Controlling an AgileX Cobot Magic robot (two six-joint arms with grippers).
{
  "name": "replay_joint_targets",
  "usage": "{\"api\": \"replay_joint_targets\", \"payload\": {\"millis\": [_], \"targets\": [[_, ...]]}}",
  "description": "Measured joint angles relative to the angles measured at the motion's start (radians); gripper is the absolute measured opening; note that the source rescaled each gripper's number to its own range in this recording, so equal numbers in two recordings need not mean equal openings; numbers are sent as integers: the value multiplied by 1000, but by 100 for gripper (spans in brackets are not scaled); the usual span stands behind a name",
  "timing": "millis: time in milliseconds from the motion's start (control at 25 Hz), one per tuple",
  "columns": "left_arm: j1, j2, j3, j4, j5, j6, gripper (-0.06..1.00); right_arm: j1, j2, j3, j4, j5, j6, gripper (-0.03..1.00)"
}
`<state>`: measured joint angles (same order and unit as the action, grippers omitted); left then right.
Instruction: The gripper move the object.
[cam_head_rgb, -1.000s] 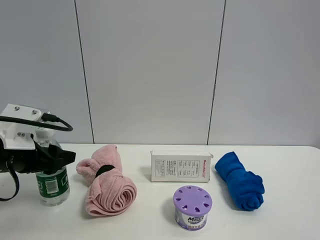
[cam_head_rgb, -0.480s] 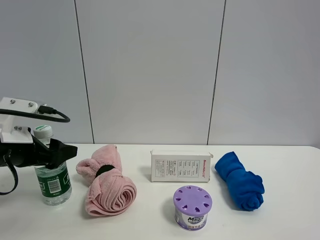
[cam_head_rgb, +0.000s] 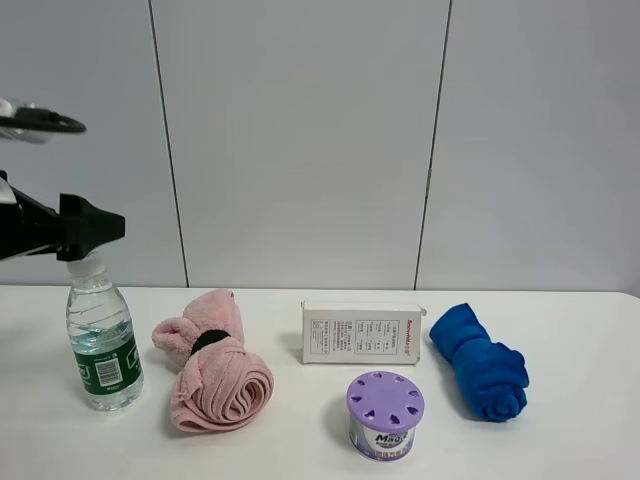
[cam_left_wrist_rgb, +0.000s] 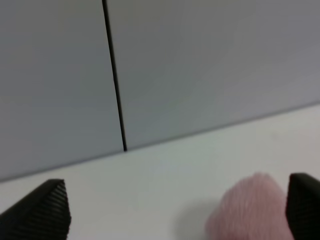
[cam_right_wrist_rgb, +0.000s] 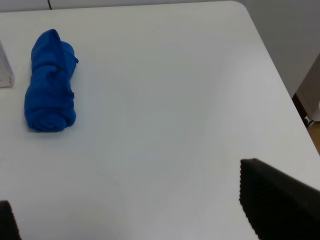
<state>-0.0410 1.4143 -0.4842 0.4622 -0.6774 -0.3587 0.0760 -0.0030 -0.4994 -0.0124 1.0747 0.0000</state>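
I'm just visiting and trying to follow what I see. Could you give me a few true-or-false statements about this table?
1. The water bottle stands upright on the table. True.
2. The left gripper holds the bottle. False: its fingers are apart, above the bottle.
3. The pink towel lies beside the bottle. True.
4. The purple-lidded can sits on the white box. False: it stands on the table in front of it.

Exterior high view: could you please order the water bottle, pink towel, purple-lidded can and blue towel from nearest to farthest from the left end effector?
1. Water bottle, directly below the left end effector, at the table's left.
2. Pink towel, just right of the bottle.
3. Purple-lidded can, front, right of centre.
4. Blue towel, far right.
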Motion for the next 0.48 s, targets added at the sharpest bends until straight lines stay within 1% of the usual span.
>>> {"api": "replay_joint_targets", "payload": {"millis": [120, 160, 240, 360, 480], "targets": [[0, -93, -1, 1, 29, -41, 100, 0, 0, 0, 0, 0, 0, 100], [0, -128, -4, 1, 51, -52, 100, 0, 0, 0, 0, 0, 0, 100], [0, -203, -23, 13, 128, -72, 100, 0, 0, 0, 0, 0, 0, 100], [0, -315, -90, 59, 348, -104, 100, 0, 0, 0, 0, 0, 0, 100], [0, -422, -180, 75, 649, -119, 100, 0, 0, 0, 0, 0, 0, 100]]}}
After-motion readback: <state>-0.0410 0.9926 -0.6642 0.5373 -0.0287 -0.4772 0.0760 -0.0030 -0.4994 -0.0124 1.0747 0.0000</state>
